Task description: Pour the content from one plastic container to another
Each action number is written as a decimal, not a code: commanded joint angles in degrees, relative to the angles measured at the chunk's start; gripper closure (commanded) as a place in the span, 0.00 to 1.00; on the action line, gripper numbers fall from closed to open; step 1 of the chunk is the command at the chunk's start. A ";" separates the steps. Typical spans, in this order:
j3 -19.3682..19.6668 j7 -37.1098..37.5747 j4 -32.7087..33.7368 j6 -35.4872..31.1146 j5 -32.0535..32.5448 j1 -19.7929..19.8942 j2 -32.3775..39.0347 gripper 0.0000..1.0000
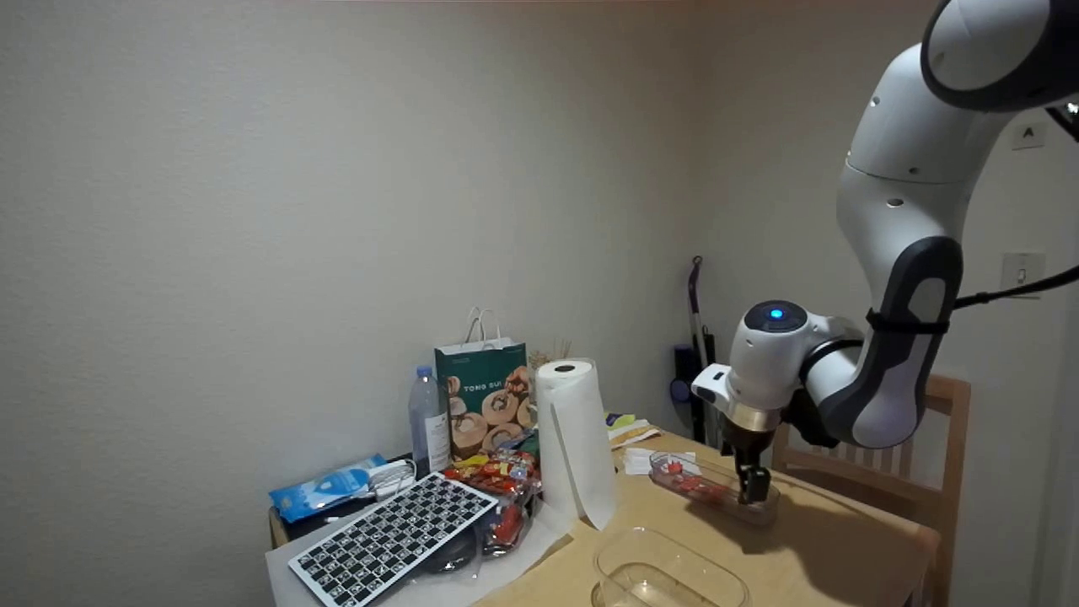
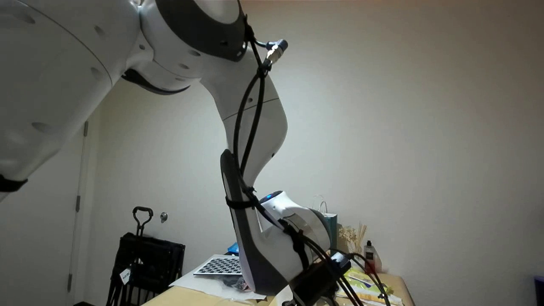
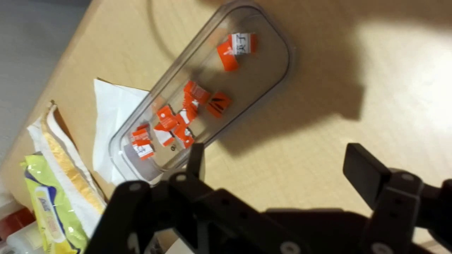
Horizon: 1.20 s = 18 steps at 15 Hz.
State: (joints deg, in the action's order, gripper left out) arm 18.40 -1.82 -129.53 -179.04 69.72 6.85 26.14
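A clear plastic container [image 3: 263, 70] lies on the table with several small red-orange and white packets [image 3: 176, 118] spread over its bottom. It also shows in an exterior view, where the gripper [image 1: 753, 489] hangs over or just in front of its near end; which of these I cannot tell. In the wrist view the gripper [image 3: 277, 158] stands wide open, only table between its fingers. The left finger [image 3: 195, 160] overlaps the container's long edge in that picture. Closer to the camera in an exterior view sits another clear plastic container [image 1: 674, 565], with nothing seen in it.
A paper towel roll [image 1: 577, 443] stands left of the containers, with bagged red items [image 1: 501, 480], a checkered board [image 1: 396, 539], a bottle [image 1: 428, 417] and a green paper bag [image 1: 485, 396] beyond. A white napkin [image 3: 114, 113] and a green packet [image 3: 53, 208] lie by the filled container.
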 commanded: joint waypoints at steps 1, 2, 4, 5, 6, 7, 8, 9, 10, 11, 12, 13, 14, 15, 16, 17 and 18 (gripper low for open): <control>-5.61 -7.49 -0.57 3.23 -5.14 4.60 3.13 0.00; -6.60 -8.66 -0.45 5.16 -6.91 5.16 3.75 0.00; -9.77 -12.21 -0.39 7.95 -10.84 7.69 4.21 0.00; -10.08 -13.42 -0.17 8.66 -12.56 7.68 4.35 0.00; -9.99 -13.78 0.33 9.53 -13.46 7.52 3.91 0.00; -7.72 -9.72 1.50 10.26 -10.42 5.37 3.01 0.00; -5.37 -7.66 2.20 10.92 -7.69 2.95 1.60 0.00; -7.90 -9.88 1.67 8.64 -10.33 5.49 4.47 0.00; -6.85 -9.57 2.61 8.91 -9.80 4.64 3.95 0.00; -6.11 -9.24 3.20 8.54 -9.17 4.10 4.01 0.00; -8.32 -12.68 4.04 8.49 -12.24 6.53 5.73 0.00; -9.36 -14.43 4.46 8.15 -14.06 7.77 7.00 0.00; -10.64 -16.49 5.43 8.86 -16.37 9.12 9.21 0.00; -11.28 -17.85 6.17 9.00 -17.75 9.92 10.74 0.00; -12.31 -20.08 7.61 9.44 -19.58 11.20 13.06 0.00; -13.20 -21.88 8.72 10.01 -21.26 12.20 14.48 0.00; -14.05 -23.61 10.35 10.29 -22.78 13.09 15.80 0.00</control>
State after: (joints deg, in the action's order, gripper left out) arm 7.40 -18.79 -123.55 -169.64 51.79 16.32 36.95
